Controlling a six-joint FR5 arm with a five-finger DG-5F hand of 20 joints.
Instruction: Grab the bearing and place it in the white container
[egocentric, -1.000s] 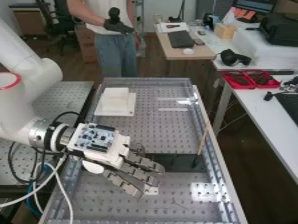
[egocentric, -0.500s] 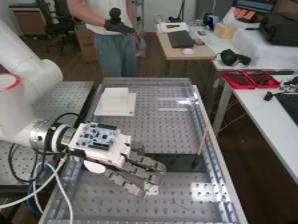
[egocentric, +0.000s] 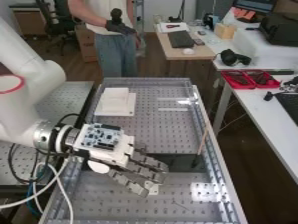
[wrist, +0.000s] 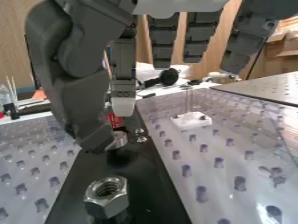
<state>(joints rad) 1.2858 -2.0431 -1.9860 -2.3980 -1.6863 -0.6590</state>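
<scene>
The hand (egocentric: 110, 150) is over the near half of the bench, its fingers relaxed and reaching out. Seen from the wrist, the hand (wrist: 63, 70) has its thumb tip right beside a shiny metal ring, apparently the bearing (wrist: 120, 139), which sits above a black strip. A light-tipped finger hangs just behind the ring; whether either touches it I cannot tell. The fingers are not curled round it. A white square box (egocentric: 116, 101), which looks like the white container, stands at the bench's far left, beyond the hand.
A large hex nut (wrist: 107, 194) stands on the black strip (wrist: 149, 187), nearer the wrist camera than the ring. A small white block (wrist: 191, 120) lies on the perforated plate. A thin brown stick (egocentric: 203, 142) leans at the bench's right side.
The hand has barely moved in the high view, its fingers still extended. The white box has stayed in place.
</scene>
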